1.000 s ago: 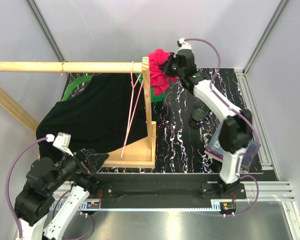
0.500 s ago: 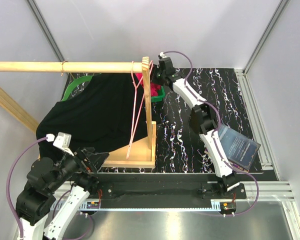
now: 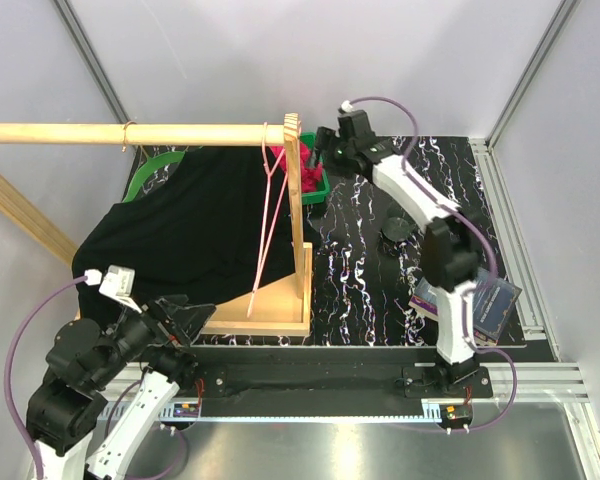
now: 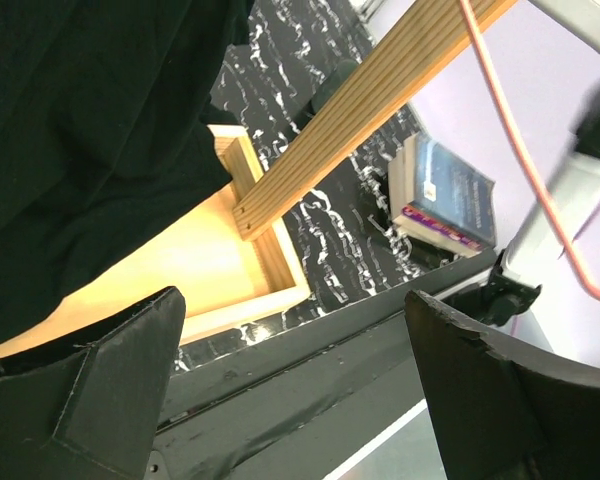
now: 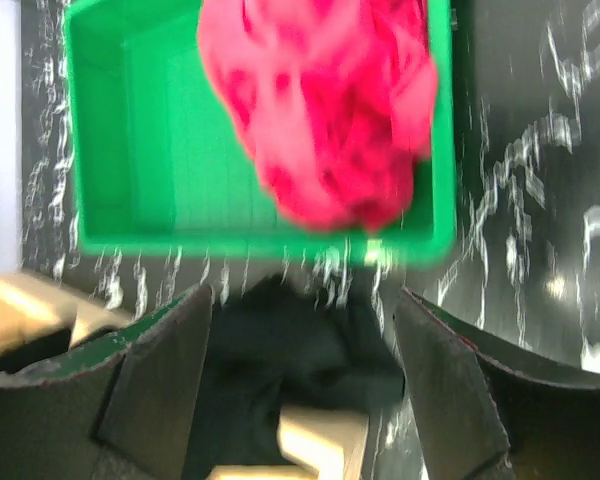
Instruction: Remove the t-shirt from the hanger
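Here left tool [image 4: 292,305] and right tool [image 5: 300,300] both gape wide, empty, the right above a pink garment [image 5: 320,110].

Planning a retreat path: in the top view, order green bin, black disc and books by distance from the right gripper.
From the right gripper:
1. green bin, right beside it, far end.
2. black disc, mid-table, right.
3. books, near right edge.

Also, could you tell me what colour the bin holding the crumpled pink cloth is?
It is bright green; the bin shows best in the right wrist view.
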Controlling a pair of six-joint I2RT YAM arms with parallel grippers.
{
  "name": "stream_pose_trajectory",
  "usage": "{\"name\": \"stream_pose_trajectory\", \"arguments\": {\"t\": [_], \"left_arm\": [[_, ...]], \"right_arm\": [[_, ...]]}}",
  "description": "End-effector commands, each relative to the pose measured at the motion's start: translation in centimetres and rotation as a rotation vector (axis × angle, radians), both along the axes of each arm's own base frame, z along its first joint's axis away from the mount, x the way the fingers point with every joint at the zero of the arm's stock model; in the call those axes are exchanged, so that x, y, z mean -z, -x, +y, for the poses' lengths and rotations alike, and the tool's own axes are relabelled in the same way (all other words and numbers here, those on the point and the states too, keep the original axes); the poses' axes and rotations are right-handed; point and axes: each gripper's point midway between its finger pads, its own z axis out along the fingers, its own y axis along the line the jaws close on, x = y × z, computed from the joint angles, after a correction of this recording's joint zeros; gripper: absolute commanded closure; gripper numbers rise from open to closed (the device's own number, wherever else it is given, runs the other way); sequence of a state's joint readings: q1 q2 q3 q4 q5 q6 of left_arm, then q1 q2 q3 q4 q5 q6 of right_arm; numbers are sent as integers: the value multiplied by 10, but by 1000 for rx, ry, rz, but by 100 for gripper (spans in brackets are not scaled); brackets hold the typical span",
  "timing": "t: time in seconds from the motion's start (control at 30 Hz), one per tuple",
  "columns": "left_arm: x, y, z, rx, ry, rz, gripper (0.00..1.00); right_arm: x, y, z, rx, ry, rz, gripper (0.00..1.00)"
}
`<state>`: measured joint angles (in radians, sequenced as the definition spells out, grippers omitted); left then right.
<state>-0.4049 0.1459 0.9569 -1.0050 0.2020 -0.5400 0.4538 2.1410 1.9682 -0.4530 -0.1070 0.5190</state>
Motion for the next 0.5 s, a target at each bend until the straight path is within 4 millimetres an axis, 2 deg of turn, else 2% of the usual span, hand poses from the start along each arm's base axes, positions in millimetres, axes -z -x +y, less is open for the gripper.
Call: {"name": "stream_pose_trajectory", "arguments": {"t": [0.0,0.03,0.07,0.1,0.13,0.17,0.2,0.23,0.27,0.3,0.33,0.37,0.43,0.47], "left_arm": [[-20,11,1,5,56,-37,4],[-20,12,1,4,61,-32,4],[-19,12,1,5,62,-26,4],[-19,13,1,8,63,-20,4],[-21,15,1,8,68,-17,4],[-22,16,2,6,69,-15,4],[-22,16,2,5,67,-11,4],[-22,17,3,3,68,-10,4],[-26,19,4,0,71,-19,4],[-26,19,5,-5,70,-14,4],[-28,19,6,-6,63,-19,4],[-33,20,7,-9,63,-30,4],[-33,16,11,-22,13,-24,4],[-33,15,13,-31,-14,-22,4]], "right_arm": [[2,66,-9,36,-90,53,20],[-16,77,-9,30,-129,5,20],[-8,93,-5,15,-125,23,20],[21,112,-14,30,-93,82,20],[15,126,-14,23,-100,76,20],[40,149,-13,4,-71,126,20],[46,162,-11,-5,-67,141,20],[43,175,-9,-22,-74,133,20],[63,194,-11,-37,-49,172,20],[68,214,-1,-75,-39,185,21],[68,224,-1,-87,-40,183,21],[84,243,-2,-105,-19,214,20],[86,268,4,-150,-27,221,21],[98,282,-1,-158,-11,243,21]]}}
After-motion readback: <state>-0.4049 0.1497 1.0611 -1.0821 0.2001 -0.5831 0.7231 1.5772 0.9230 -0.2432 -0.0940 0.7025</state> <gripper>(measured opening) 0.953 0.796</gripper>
